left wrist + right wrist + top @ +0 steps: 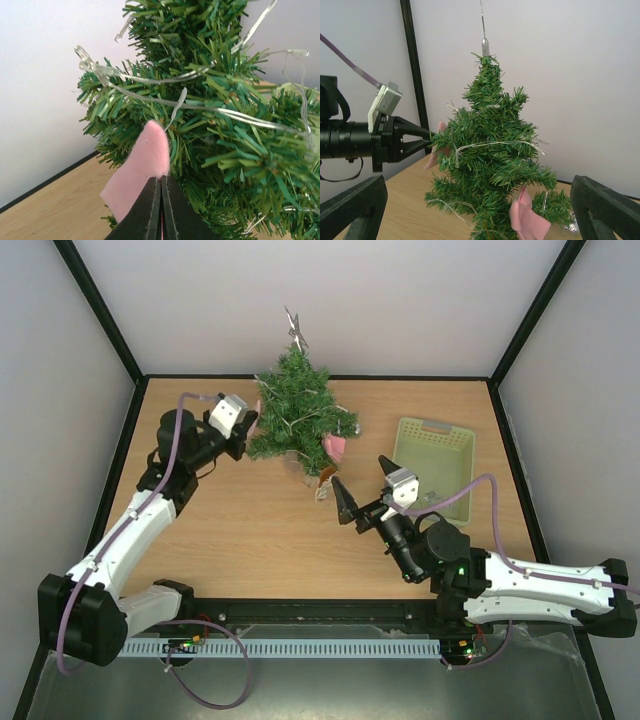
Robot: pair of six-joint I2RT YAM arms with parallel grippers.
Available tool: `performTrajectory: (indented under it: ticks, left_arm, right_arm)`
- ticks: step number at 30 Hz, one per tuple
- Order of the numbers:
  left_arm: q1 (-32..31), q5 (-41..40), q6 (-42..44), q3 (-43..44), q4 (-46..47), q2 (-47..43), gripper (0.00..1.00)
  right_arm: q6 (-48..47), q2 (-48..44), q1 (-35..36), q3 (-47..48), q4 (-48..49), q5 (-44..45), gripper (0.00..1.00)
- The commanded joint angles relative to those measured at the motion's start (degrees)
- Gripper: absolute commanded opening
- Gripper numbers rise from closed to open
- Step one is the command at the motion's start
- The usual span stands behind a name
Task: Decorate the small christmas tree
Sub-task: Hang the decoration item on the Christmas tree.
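The small christmas tree (298,410) stands upright at the back middle of the table, with a silver star topper (296,328) and a clear light string (200,105) wound through it. My left gripper (249,436) is at the tree's left side, shut on a pink felt ornament (134,175) that touches the branches. The gripper (161,181) and the tree (220,135) fill the left wrist view. My right gripper (366,487) is open and empty in front of the tree, to its right, and faces the tree (490,165). A second pink felt ornament (335,447) hangs low on the tree's right side (527,217).
A pale green basket (430,424) sits to the right of the tree, behind my right arm. Small brown and silver pieces (322,486) lie at the tree's foot. A silver bauble (568,228) shows low on the tree's right. Walls and black frame posts (412,65) enclose the table.
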Motion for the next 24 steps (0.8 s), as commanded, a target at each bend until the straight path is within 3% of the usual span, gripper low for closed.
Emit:
performTrajectory:
  ticks: [1, 3, 6, 8, 10, 14, 15, 18, 19, 20, 24]
  left_arm:
    - [-0.1, 0.6, -3.3, 4.5, -6.9, 0.8, 0.06]
    - [-0.2, 0.1, -4.3, 4.8, -8.8, 0.4, 0.08]
    - [-0.2, -1.3, -5.6, 4.4, -11.5, -0.9, 0.25]
    - [-0.1, -1.7, -7.1, 3.8, -12.7, -2.4, 0.27]
    - [-0.1, -0.6, -8.4, 3.5, -14.3, -4.2, 0.39]
    - [-0.1, -0.4, -10.4, 2.6, -16.2, -8.6, 0.46]
    - [-0.1, -0.6, -11.0, 2.0, -15.9, -9.6, 0.52]
    - [-0.1, -1.4, -12.1, 1.2, -16.7, -12.0, 0.76]
    - [-0.1, -1.9, -12.4, 1.0, -17.4, -12.6, 0.93]
    - [-0.1, -2.2, -12.7, 0.6, -18.2, -13.3, 0.99]
    - [0.0, -1.0, -14.6, -2.6, -18.9, -18.3, 1.0]
  right_arm:
    - [0.2, -1.6, 0.4, -0.8, -0.9, 0.8, 0.98]
    - [0.5, -2.2, 0.4, -1.2, -1.2, 0.9, 0.98]
    - [0.6, -2.4, 0.4, -0.9, -2.6, 0.9, 0.98]
    - [0.8, -2.4, 0.4, 0.0, -5.5, 2.5, 0.98]
    - [1.5, -2.8, 0.4, 0.8, -8.1, 4.8, 0.98]
    - [2.1, -3.6, -0.2, 1.6, -10.5, 7.0, 0.98]
    - [2.4, -3.0, -0.6, 2.2, -11.4, 7.0, 0.98]
    - [5.5, 0.9, -5.2, 7.3, -18.7, 6.0, 0.98]
    - [7.1, 2.7, -7.3, 9.6, -21.9, 5.0, 0.98]
    - [8.7, 4.8, -9.6, 11.6, -25.0, 4.0, 0.98]
    - [13.7, 11.9, -19.9, 16.9, -32.6, -0.5, 0.98]
